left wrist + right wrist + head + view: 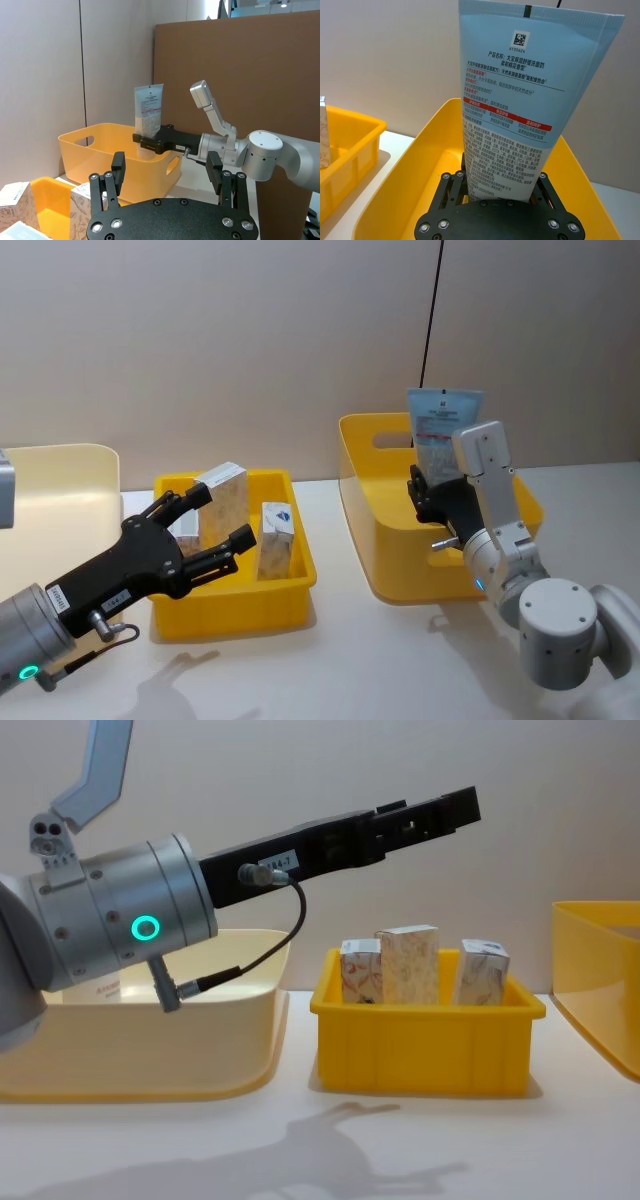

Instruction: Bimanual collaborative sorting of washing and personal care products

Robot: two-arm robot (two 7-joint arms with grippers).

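Note:
A pale-blue squeeze tube [443, 430] stands upright over the large yellow bin [380, 540], its lower end clamped in my right gripper [428, 502]. In the right wrist view the tube [515, 125] shows printed text and red bars, rising from my right gripper [495, 192]. Three white patterned cartons [224, 502] stand in the small yellow bin [240, 605]. My left gripper [222, 517] hovers open over those cartons, holding nothing. The chest view shows it [460, 810] well above the cartons [408, 963].
A cream tub [60, 500] sits at the far left beside the small bin. A strip of bare white table lies between the two yellow bins. A brown board backs the scene in the left wrist view.

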